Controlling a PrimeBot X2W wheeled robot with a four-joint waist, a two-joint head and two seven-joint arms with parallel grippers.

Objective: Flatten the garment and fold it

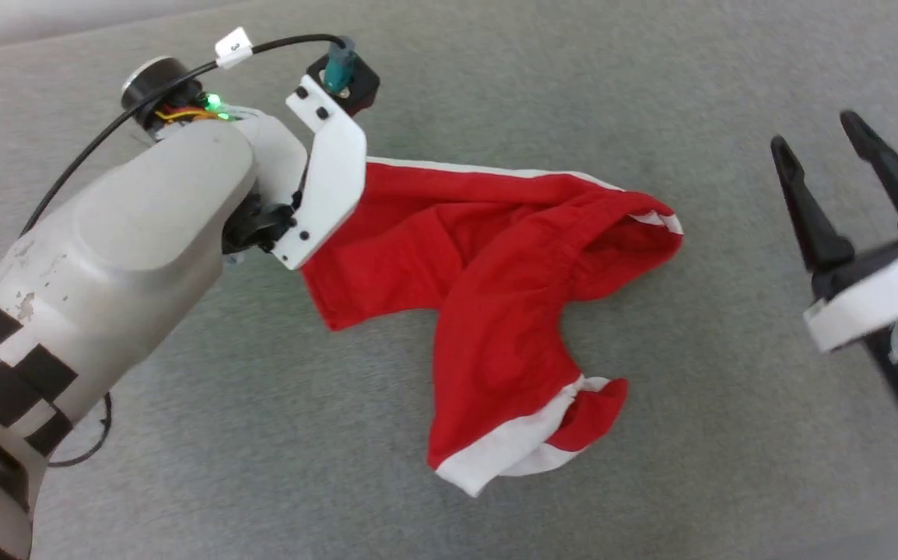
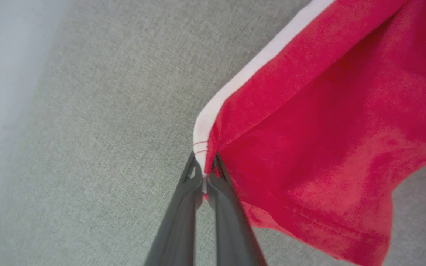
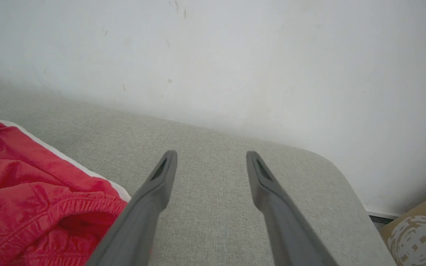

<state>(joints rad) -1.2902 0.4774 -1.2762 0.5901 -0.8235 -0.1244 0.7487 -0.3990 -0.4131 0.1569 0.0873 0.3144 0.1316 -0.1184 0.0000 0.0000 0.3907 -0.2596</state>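
**A:** What has the left gripper [image 2: 203, 162] got?

**B:** It's pinched nearly closed on one corner of the small, bright red, soft fabric shorts with white stripes and trim [image 1: 496, 257], just where the white stripe ends at some red stitching. Only the very edge of the cloth sits between the fingertips.

**A:** So it might slip?

**B:** I think that's the main risk. The bite is thin, and a sharp tug could pull the trim free and drop the corner.

**A:** Where's the rest of the shorts?

**B:** Rumpled around the middle of the grey woven fabric cushion [image 1: 729, 389]. The held corner is toward the cushion's left side and the elastic waistband gapes toward the right. One leg twists toward the near edge with its white hem curled over.

**A:** And the right gripper [image 1: 815, 132]?

**B:** Spread wide and holding nothing. It hovers over bare cushion toward the right edge, apart from the cloth.

**A:** Then if the left arm pulls alone…

**B:** …the whole garment would probably slide instead of stretching flat, since nothing anchors the waistband side. The twisted leg could also get pressed in as a crease.
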